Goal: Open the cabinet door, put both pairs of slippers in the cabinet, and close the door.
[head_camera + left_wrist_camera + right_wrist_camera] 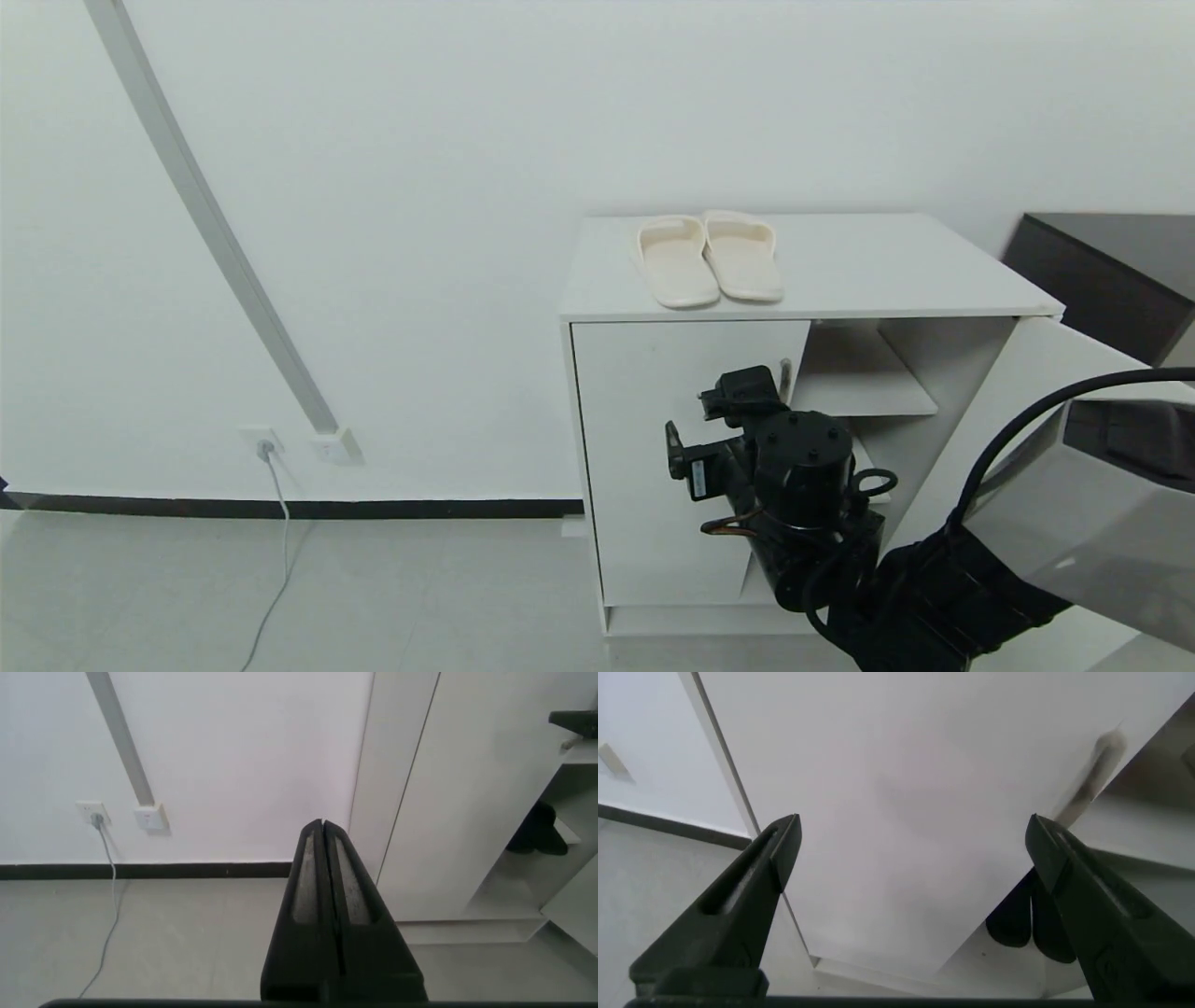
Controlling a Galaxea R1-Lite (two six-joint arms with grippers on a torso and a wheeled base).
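right gripper (913,826), two cream slippers (674,263), one cabinet (653,420)

No legible print on the cabinet (635,420), slippers (707,259) or wall (373,187).

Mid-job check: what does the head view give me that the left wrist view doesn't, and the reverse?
Head view adds: the cream slippers lying side by side on the cabinet top. Left wrist view adds: the shut left pincer and dark slippers on a low shelf inside the cabinet. Shared: the closed left door and the wall socket with its plugged cable.
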